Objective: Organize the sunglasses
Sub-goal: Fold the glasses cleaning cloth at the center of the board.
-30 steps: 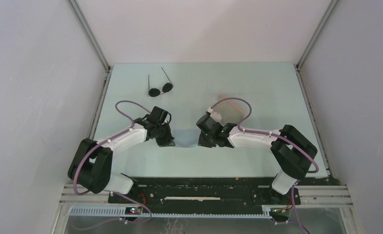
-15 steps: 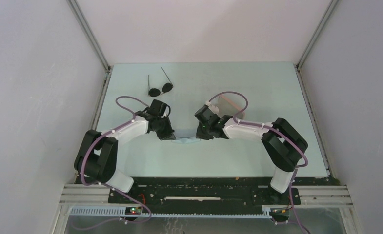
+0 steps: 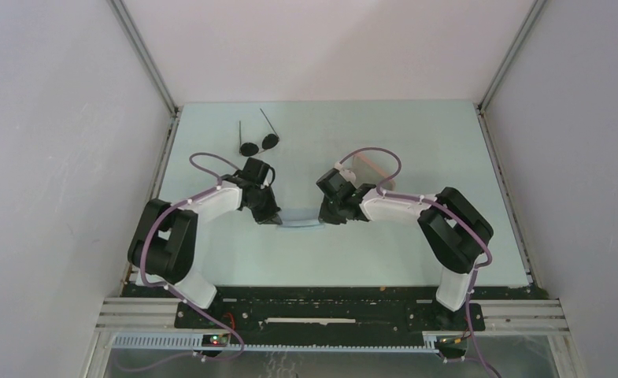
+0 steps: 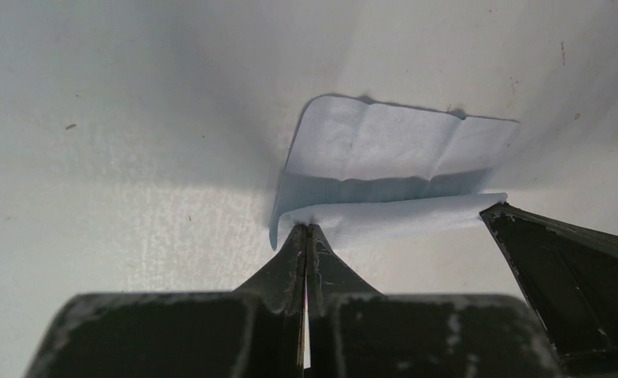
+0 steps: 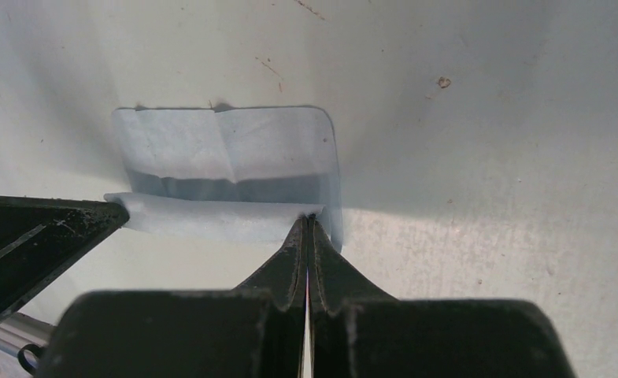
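Note:
The sunglasses (image 3: 259, 143), with two dark round lenses and thin black arms, lie at the far left of the table, beyond my left arm. A light blue cloth (image 3: 299, 224) lies between my two grippers. My left gripper (image 3: 272, 218) is shut on the cloth's left near corner (image 4: 306, 227). My right gripper (image 3: 328, 216) is shut on its right near corner (image 5: 309, 217). Both hold the near edge lifted and folded over the part of the cloth (image 4: 392, 150) that lies flat; the same fold shows in the right wrist view (image 5: 223, 153).
The pink case (image 3: 366, 168) lies just beyond my right wrist, partly hidden by it and its cable. The enclosure's grey walls stand close on the left, right and back of the pale table (image 3: 416, 134).
Both grippers have moved away from the near edge toward the back, carrying the cloth's near edge with them and folding it over. The sunglasses have not moved.

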`<action>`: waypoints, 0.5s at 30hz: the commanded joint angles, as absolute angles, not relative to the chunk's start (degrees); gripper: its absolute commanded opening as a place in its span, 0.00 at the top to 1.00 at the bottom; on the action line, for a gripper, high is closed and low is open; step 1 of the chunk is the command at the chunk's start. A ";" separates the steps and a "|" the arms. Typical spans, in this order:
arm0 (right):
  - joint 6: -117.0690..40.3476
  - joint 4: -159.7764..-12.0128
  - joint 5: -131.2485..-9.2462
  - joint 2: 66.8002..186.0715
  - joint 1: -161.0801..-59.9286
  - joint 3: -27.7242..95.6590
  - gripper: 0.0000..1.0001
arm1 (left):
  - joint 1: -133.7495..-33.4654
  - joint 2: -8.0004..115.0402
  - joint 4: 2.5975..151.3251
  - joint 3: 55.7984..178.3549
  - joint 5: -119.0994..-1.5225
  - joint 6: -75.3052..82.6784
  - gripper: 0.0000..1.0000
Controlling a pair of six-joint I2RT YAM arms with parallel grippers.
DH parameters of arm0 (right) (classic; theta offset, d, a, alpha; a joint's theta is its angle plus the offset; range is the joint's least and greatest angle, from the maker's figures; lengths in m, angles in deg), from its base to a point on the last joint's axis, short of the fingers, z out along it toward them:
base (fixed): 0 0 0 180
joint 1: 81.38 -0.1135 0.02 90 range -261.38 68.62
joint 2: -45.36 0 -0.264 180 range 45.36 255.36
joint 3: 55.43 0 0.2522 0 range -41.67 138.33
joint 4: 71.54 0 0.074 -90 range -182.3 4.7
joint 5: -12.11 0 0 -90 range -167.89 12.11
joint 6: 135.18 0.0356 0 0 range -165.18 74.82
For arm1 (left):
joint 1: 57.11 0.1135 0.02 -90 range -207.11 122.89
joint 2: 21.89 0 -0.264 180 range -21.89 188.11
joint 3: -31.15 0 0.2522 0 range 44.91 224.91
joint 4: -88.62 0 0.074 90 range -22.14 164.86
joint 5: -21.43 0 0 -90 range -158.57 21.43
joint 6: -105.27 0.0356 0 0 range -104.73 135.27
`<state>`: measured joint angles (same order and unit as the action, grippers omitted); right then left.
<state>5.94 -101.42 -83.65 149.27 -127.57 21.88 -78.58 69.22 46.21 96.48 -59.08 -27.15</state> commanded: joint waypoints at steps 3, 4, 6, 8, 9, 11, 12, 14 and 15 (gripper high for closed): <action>6.06 -101.04 -82.81 150.55 -126.60 23.90 1.00 | -78.03 70.38 46.02 100.84 -58.11 -25.49 1.00; 6.04 -100.96 -82.74 150.64 -126.56 23.89 1.00 | -78.03 70.43 46.03 100.93 -58.05 -25.44 1.00; 6.05 -100.95 -82.68 150.65 -126.47 23.90 1.00 | -77.95 70.56 45.96 101.05 -58.09 -25.38 1.00; 6.15 -101.20 -82.86 150.55 -126.34 23.90 1.00 | -77.94 70.81 45.94 101.35 -57.95 -25.26 1.00; 6.15 -101.12 -82.96 150.49 -126.34 23.88 1.00 | -77.94 70.97 45.94 101.45 -57.99 -25.21 1.00; 6.23 -101.13 -83.02 150.48 -126.21 23.87 1.00 | -77.94 71.15 45.94 101.45 -57.98 -25.20 1.00; 6.17 -101.03 -83.06 150.47 -126.25 23.85 1.00 | -77.87 71.17 45.94 101.47 -58.03 -25.18 1.00; 6.13 -100.88 -82.90 150.48 -126.05 23.89 1.00 | -77.85 71.19 45.94 101.28 -58.23 -25.21 1.00; 6.07 -100.82 -82.89 150.54 -125.95 23.85 1.00 | -77.87 71.15 45.87 101.25 -58.41 -25.17 1.00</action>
